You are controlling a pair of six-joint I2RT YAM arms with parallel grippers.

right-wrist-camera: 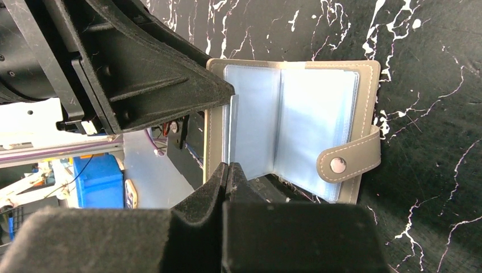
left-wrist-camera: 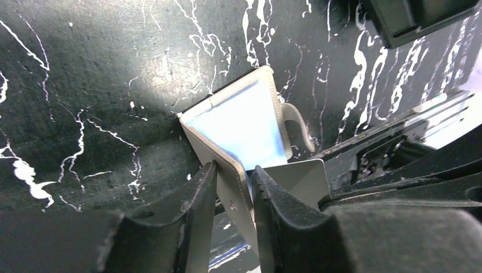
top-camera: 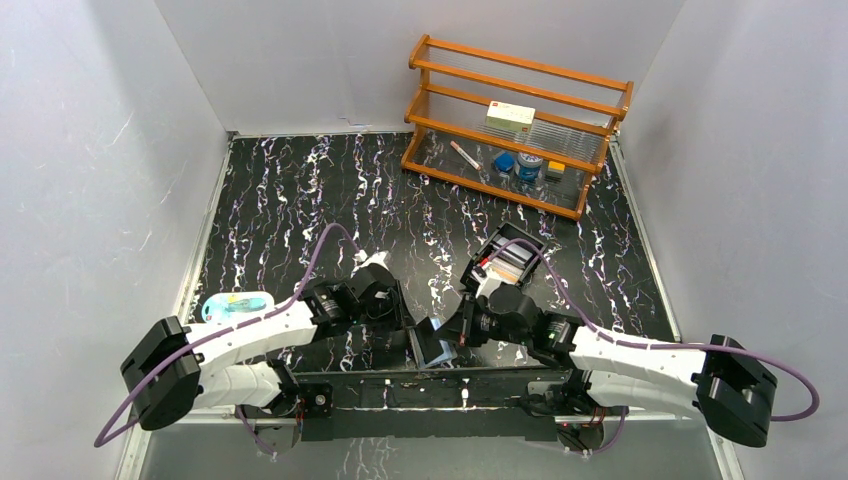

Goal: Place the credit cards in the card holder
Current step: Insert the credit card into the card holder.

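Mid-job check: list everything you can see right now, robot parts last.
card holder: one, grey with bluish clear sleeves, open at the near table edge
credit cards: several, pale with an orange-red edge, in the black tray
black tray: one, right of centre
wooden rack: one, orange-brown, far right
white box: one, rack's upper shelf
pen: one, lower shelf
blue items: two or three, lower shelf
pale blue packet: one, near left
left gripper: black, fingers either side of the holder's cover
right gripper: black, shut on a dark card
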